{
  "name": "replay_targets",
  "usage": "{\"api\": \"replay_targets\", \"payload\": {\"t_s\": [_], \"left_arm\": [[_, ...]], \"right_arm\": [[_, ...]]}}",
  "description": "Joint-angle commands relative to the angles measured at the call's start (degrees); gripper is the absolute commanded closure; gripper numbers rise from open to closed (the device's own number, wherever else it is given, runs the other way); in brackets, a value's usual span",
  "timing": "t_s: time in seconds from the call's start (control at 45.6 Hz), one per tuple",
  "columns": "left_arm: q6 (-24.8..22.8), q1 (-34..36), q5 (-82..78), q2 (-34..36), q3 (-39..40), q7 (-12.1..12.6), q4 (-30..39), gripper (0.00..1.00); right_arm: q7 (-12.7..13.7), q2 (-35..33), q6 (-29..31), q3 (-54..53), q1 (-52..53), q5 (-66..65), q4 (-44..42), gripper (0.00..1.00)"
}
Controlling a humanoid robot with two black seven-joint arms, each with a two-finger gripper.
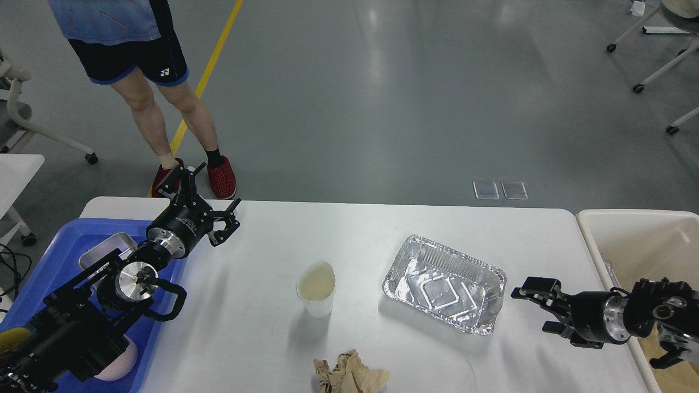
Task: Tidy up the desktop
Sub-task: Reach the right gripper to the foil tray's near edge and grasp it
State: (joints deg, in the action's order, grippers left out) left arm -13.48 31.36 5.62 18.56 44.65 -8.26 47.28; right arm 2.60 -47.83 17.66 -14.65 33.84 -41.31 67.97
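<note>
Three loose items still sit on your table (262, 338), which fills the lower middle: a paper cup (316, 288), a foil tray (445, 284) and crumpled brown paper (349, 374). So tidying looks unfinished. Left gripper (205, 202) and right gripper (538, 305) hover with fingers spread, holding nothing. No readable labels show.

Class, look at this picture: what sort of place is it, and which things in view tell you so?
Probably a robotics lab or test hall: a bare grey floor with a yellow line, wheeled chair bases, and a white desktop set with a foil tray.
</note>
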Motion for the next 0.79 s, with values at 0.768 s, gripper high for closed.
{"api": "replay_targets", "payload": {"t_s": [0.768], "left_arm": [[1.52,-0.60,0.00,0.87,-0.26,0.62,1.06,0.02]], "right_arm": [[-0.05,14.96,0.00,1.65,3.16,-5.01,-12.86,0.22]]}}
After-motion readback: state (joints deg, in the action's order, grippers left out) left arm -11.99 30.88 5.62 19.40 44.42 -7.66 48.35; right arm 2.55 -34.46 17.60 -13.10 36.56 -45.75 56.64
